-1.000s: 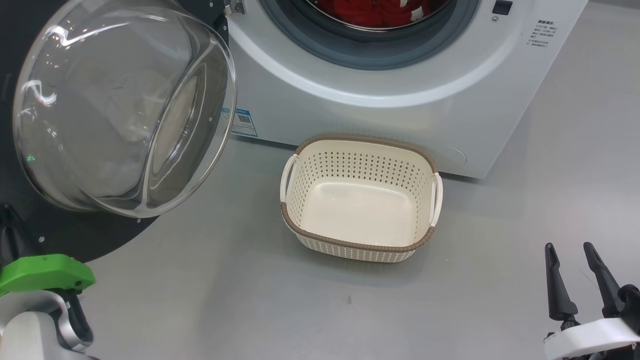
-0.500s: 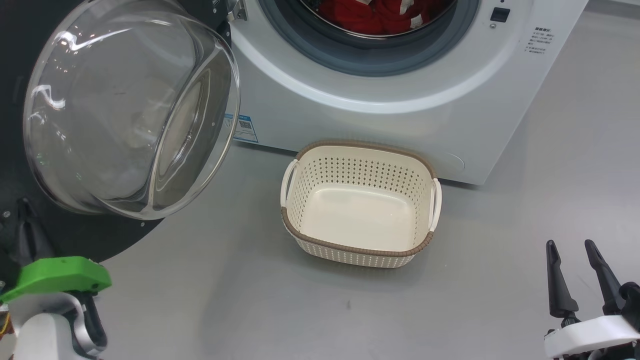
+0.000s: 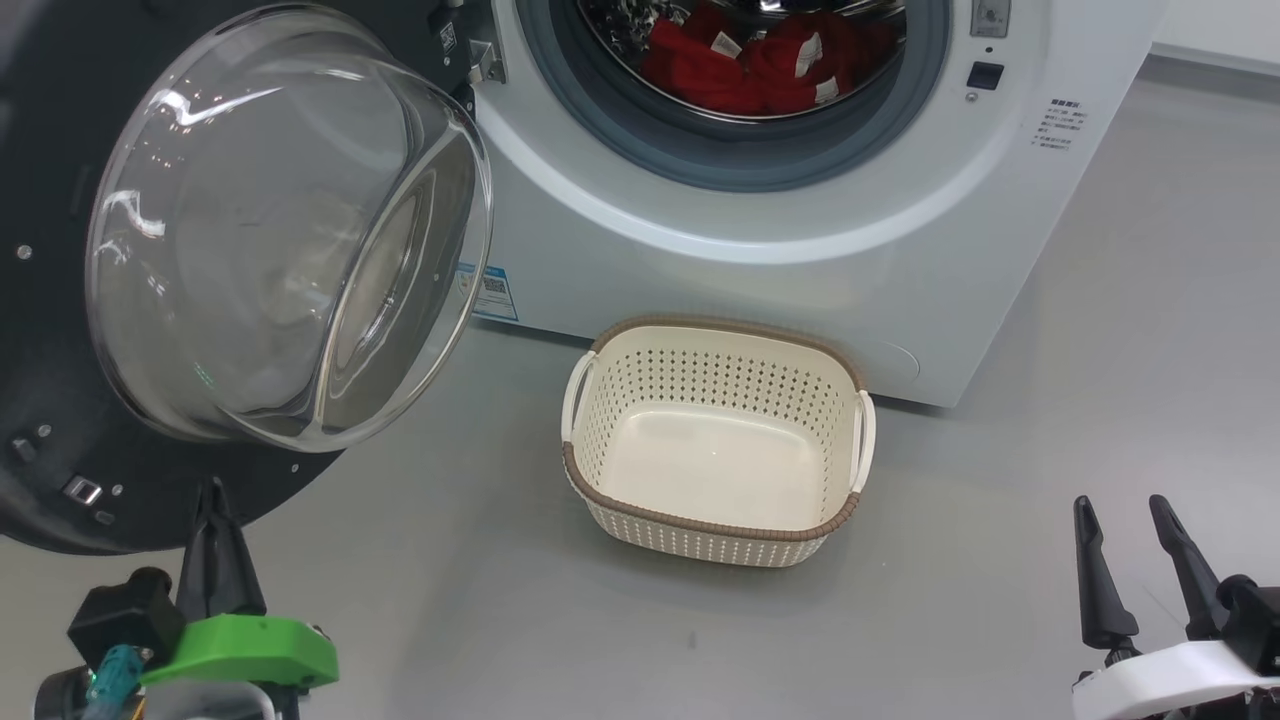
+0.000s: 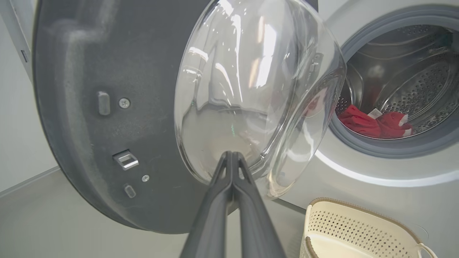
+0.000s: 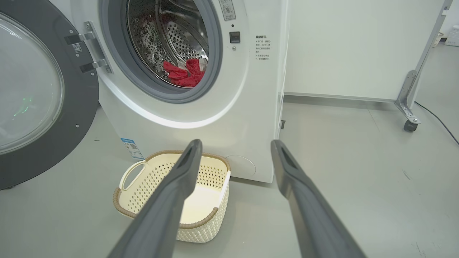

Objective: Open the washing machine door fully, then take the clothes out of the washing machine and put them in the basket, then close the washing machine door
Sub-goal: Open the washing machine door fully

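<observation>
- the washing machine door [image 3: 60, 400] stands wide open; clothes [image 3: 740, 70] lie low in the washing machine [image 3: 800, 230], basket [image 3: 700, 525] empty just before it.
- right gripper [image 3: 1118, 505], fingers spread, should reach over the grey ring [image 3: 740, 165] and pinch a fold.
- left gripper [image 4: 232, 154], fingers pressed together, near the glass bowl [image 4: 251, 89]: keep clear.
- right wrist view shows the hinges [image 5: 91, 66]; left wrist view the door's latch [image 4: 125, 159].

Washing machine door [image 3: 290, 230] swung open left of the white washing machine [image 3: 760, 290], red clothes [image 3: 740, 70] inside it, cream basket [image 3: 700, 525] upright before it.
</observation>
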You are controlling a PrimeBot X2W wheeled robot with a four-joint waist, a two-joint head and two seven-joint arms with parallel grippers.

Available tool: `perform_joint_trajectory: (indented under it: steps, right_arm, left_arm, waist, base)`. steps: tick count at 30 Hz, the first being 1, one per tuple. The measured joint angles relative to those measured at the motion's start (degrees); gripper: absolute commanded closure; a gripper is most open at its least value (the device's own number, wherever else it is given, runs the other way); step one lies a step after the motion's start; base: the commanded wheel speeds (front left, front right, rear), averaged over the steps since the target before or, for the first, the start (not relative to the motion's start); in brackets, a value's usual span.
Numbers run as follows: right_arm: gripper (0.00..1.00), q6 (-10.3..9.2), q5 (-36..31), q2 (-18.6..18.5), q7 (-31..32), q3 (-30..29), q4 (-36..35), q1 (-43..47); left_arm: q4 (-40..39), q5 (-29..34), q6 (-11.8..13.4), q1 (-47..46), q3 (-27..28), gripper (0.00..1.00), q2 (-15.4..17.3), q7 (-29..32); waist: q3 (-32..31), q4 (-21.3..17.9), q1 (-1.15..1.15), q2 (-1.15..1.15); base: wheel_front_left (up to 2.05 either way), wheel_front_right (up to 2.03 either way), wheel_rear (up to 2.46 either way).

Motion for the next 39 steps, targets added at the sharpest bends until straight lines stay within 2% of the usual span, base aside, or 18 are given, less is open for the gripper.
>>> perform_joint_trajectory:
  steps: [14, 15, 16, 18, 21, 25, 26, 27, 28, 29, 39]
  right_arm:
    - [0.00, 0.01, -1.0, 1.3, 0.0, 2.1, -1.7, -0.1]
    - [0.00, 0.01, -1.1, 1.3, 0.0, 2.3, -1.8, -0.1]
    - [0.00, 0.01, -1.3, 1.3, 0.0, 2.4, -2.0, -0.1]
    - [0.00, 0.01, -1.4, 1.4, 0.0, 2.6, -2.3, -0.2]
    - [0.00, 0.01, -1.5, 1.4, 0.0, 2.9, -2.6, -0.2]
    - [0.00, 0.01, -1.5, 1.7, 0.0, 3.4, -3.3, -0.2]
    - [0.00, 0.01, -1.5, 1.8, 0.0, 3.5, -3.5, -0.2]
    - [0.00, 0.01, -1.5, 1.8, 0.0, 3.7, -3.5, -0.2]
    - [0.00, 0.01, -1.5, 1.8, 0.0, 3.8, -3.5, -0.2]
    - [0.00, 0.01, -1.5, 1.8, 0.0, 4.0, -3.5, -0.2]
    - [0.00, 0.01, -1.9, 1.8, 0.0, 3.7, -3.8, 0.3]
  left_arm:
    - [-5.3, -0.9, 0.0, 4.4, -10.7, 1.00, 0.7, 0.0]
    - [-5.4, -0.8, 0.0, 4.6, -11.2, 0.95, 0.7, 0.0]
    - [-5.5, -0.7, 0.0, 4.7, -11.6, 0.95, 0.7, 0.0]
    - [-5.6, -0.6, 0.0, 4.8, -12.4, 0.86, 0.8, 0.0]
    - [-5.7, 0.2, 0.0, 4.8, -13.3, 0.67, 0.9, 0.0]
    - [-5.5, 1.0, 0.0, 5.1, -13.8, 0.51, 0.9, 0.0]
    - [-5.4, 1.1, 0.0, 5.4, -13.8, 0.36, 0.9, 0.0]
    - [-5.4, 1.1, 0.0, 5.6, -13.8, 0.15, 0.9, 0.0]
    - [-5.3, 1.1, 0.0, 5.8, -13.9, 0.05, 1.0, 0.0]
    - [-5.3, 1.1, 0.0, 5.8, -13.9, 0.00, 1.0, 0.0]
    - [-3.8, 2.3, 0.0, 5.9, -13.4, 0.00, 1.1, 0.0]
  waist:
    - [-1.3, -4.1, 0.00, 0.00]
    - [-1.4, -4.6, 0.00, 0.00]
    - [-1.4, -5.1, 0.00, 0.00]
    - [-1.5, -6.1, 0.00, 0.00]
    - [-1.7, -7.6, 0.00, 0.00]
    - [-1.9, -9.6, 0.00, 0.00]
    - [-1.9, -10.1, 0.00, 0.00]
    - [-2.0, -10.6, 0.00, 0.00]
    - [-2.0, -11.2, 0.00, 0.00]
    - [-2.1, -11.7, 0.00, 0.00]
    - [-2.8, -16.0, 0.00, 0.00]
  base:
    - [0.00, 0.00, 0.00]
    - [0.00, 0.00, 0.00]
    - [0.00, 0.00, 0.00]
    - [0.00, 0.00, 0.00]
    - [0.00, 0.00, 0.00]
    - [0.00, 0.00, 0.00]
    - [0.00, 0.00, 0.00]
    - [0.00, 0.00, 0.00]
    - [0.00, 0.00, 0.00]
    - [0.00, 0.00, 0.00]
    - [0.00, 0.00, 0.00]
